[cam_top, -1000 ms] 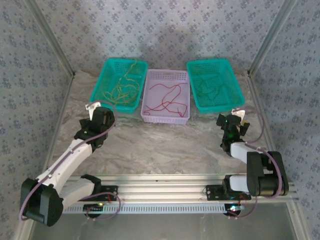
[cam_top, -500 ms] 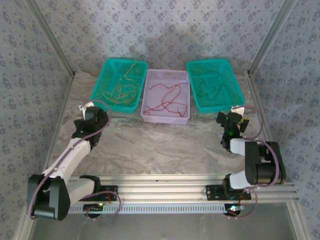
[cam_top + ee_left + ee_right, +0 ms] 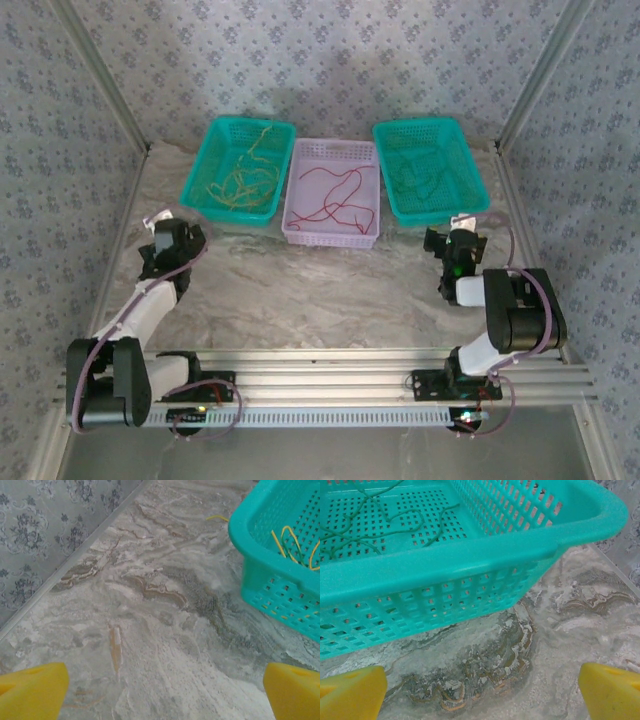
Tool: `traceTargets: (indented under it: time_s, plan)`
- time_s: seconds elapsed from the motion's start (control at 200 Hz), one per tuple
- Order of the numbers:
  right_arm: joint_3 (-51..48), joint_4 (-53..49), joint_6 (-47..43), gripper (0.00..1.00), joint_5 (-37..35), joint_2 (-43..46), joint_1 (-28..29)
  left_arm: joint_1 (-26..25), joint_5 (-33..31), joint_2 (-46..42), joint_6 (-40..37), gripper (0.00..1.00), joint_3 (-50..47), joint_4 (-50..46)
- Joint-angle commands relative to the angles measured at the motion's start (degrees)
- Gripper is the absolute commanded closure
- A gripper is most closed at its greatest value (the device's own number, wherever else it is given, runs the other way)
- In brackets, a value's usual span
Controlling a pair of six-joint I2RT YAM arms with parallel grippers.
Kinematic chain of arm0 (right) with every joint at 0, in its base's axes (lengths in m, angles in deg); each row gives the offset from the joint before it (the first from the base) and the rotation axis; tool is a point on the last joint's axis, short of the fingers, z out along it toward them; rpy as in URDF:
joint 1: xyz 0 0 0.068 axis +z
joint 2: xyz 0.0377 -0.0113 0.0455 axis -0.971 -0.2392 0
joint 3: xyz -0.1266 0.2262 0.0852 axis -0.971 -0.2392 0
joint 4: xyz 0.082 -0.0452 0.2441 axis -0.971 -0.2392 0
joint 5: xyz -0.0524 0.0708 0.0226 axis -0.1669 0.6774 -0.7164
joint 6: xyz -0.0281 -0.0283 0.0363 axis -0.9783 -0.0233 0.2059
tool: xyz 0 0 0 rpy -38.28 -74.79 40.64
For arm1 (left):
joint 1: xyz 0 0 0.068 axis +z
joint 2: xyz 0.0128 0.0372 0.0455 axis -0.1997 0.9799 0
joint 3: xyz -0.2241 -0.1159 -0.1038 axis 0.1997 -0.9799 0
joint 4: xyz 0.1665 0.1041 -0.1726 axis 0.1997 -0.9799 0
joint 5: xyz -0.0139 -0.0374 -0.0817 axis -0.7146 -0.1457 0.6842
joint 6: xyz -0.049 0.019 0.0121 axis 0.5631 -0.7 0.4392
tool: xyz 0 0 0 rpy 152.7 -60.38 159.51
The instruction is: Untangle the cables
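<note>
Three baskets [image 3: 330, 238] apparently keep yellow cables [image 3: 240, 184], red cables [image 3: 343, 190], green cables [image 3: 424, 178] apart; left tool [image 3: 165, 692], right tool [image 3: 482, 690] gape wide, empty.

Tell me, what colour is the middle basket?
The middle basket is pale lilac, with red cables inside; the top external view shows it best.

Left basket [image 3: 228, 215] and right basket [image 3: 440, 214] teal; middle basket [image 3: 330, 238] lilac. Yellow cable [image 3: 240, 185], red cable [image 3: 345, 182], green cable [image 3: 420, 178]. Table [image 3: 320, 290] marbled grey-brown; walls [image 3: 350, 60] blue-grey floral.
</note>
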Motion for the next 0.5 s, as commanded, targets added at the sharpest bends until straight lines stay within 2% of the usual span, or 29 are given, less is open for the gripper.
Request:
traceTargets:
  time_s: [0.0,0.145,0.26,0.495]
  plan:
    - [0.04,3.35,-1.3,0.0,0.18,-0.15,0.02,1.02,0.93,1.39,-3.54,0.0,-1.93,7.08]
    - [0.2,2.52,-1.68,0.0,-0.37,0.13,0.41,2.26,4.86,2.23,-6.59,0.0,-4.44,14.76]
    - [0.13,2.98,-1.78,0.0,-0.51,-0.03,0.5,2.45,8.27,6.41,-7.66,0.0,-5.41,21.24]
    - [0.09,2.99,-1.87,0.0,-0.72,0.01,0.63,2.3,10.19,14.69,-9.54,0.0,-6.0,33.8]
